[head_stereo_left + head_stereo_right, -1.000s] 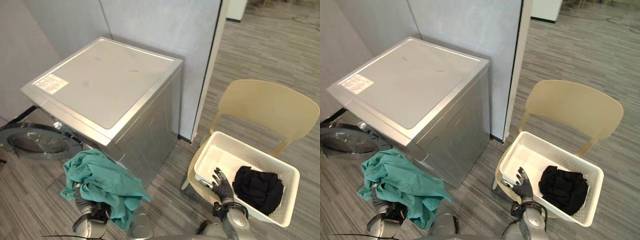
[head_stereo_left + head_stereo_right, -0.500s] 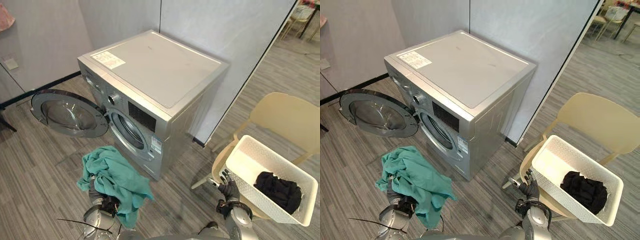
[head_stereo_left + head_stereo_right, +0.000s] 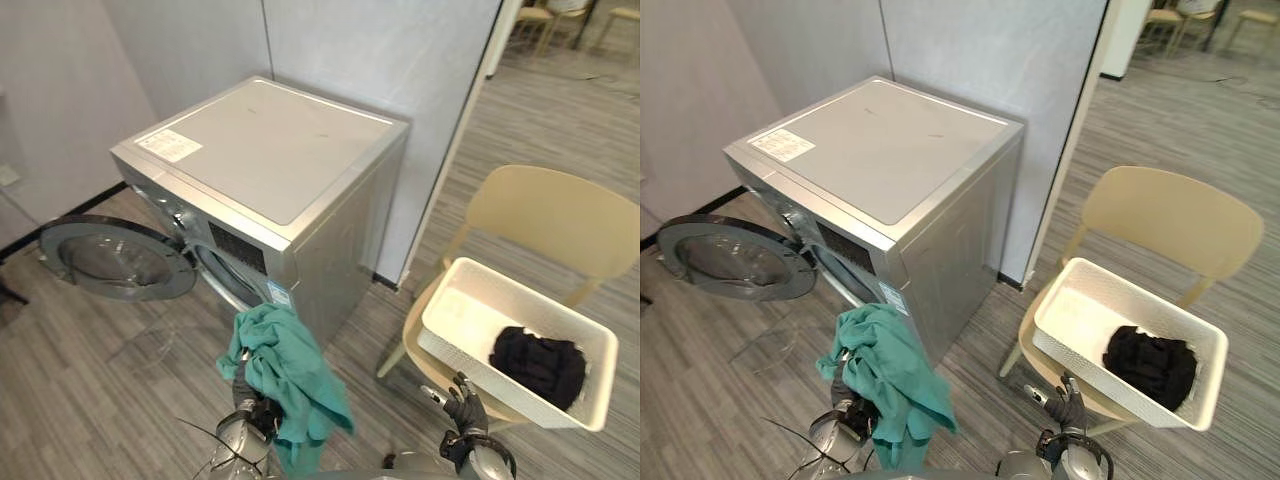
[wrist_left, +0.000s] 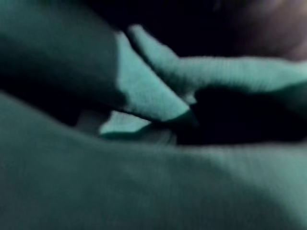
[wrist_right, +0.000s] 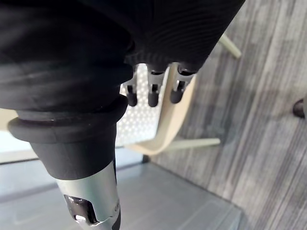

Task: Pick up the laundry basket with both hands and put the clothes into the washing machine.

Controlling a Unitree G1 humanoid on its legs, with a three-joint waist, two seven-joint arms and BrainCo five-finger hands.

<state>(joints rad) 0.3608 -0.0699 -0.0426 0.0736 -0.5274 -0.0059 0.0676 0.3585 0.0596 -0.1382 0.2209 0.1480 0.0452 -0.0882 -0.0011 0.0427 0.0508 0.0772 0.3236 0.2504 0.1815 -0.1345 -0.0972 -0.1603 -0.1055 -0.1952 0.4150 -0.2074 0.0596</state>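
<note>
Our left hand [image 3: 243, 412] carries the teal cloth [image 3: 290, 370] draped over it before the open washer [image 3: 270, 160]; we cannot tell its grip. Our right hand [image 3: 463, 408], fingers spread and empty, hangs near the basket [image 3: 455, 320] on the chair [image 3: 550, 215], black clothes [image 3: 538, 365] inside.

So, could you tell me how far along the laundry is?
Done: the door of the washing machine stands open. In hand: a teal garment hangs over the left hand before the machine, not yet inside. Left: the black garment lies in the basket on the chair; the right hand is open near it.
</note>
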